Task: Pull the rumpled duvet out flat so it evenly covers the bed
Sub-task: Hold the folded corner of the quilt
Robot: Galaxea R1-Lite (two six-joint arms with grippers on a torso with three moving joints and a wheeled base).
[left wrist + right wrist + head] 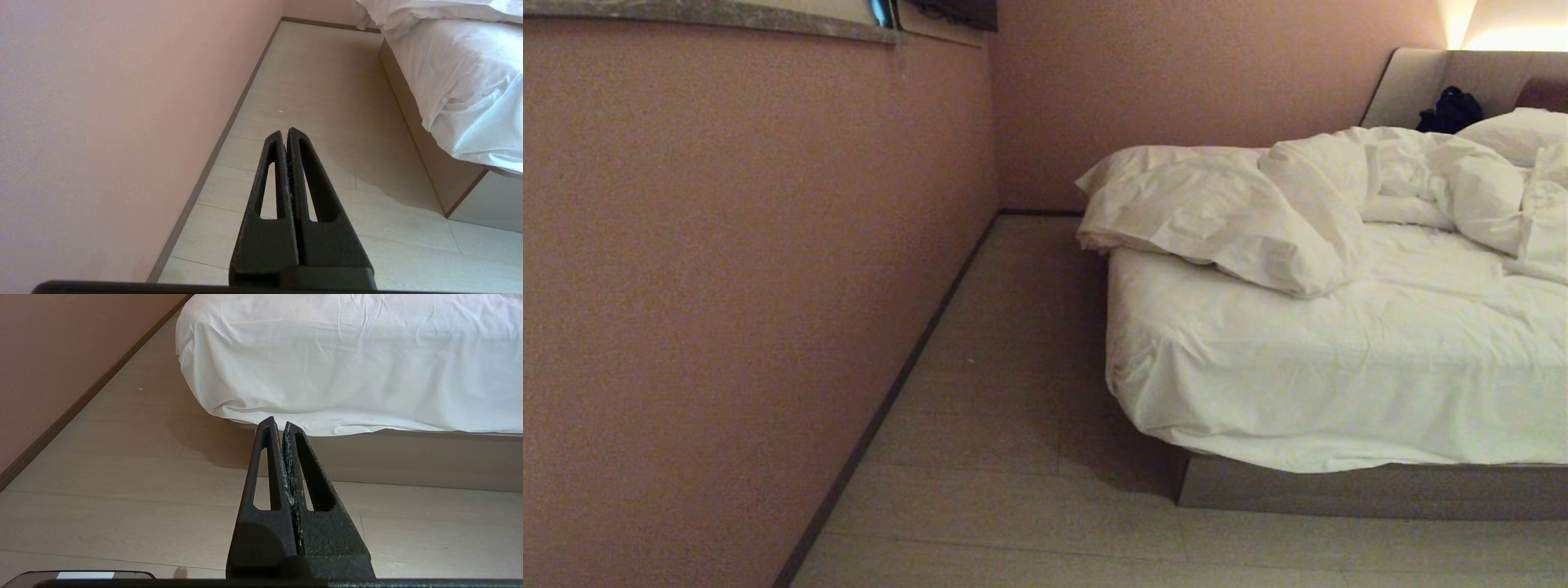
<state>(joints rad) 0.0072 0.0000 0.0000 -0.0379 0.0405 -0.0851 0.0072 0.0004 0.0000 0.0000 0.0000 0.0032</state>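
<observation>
The puffy white duvet (pixel 1258 216) lies bunched in a heap across the upper part of the bed (pixel 1339 490), leaving the sheeted mattress (pixel 1339 376) bare at the near end. Neither arm shows in the head view. My left gripper (pixel 285 132) is shut and empty, held level in the air, pointing toward the aisle between wall and bed, the duvet's edge (pixel 408 12) far ahead of it. My right gripper (pixel 278 422) is also shut and empty, pointing at the foot of the bed (pixel 408 461) near its corner, short of the sheet (pixel 347 359).
A pink wall (pixel 727 286) with a dark skirting board runs along the left, leaving a narrow strip of pale floor (pixel 1013 367) beside the bed. A padded headboard (pixel 1421 82) with a dark object (pixel 1450 110) and a pillow (pixel 1519 131) stand at the far right.
</observation>
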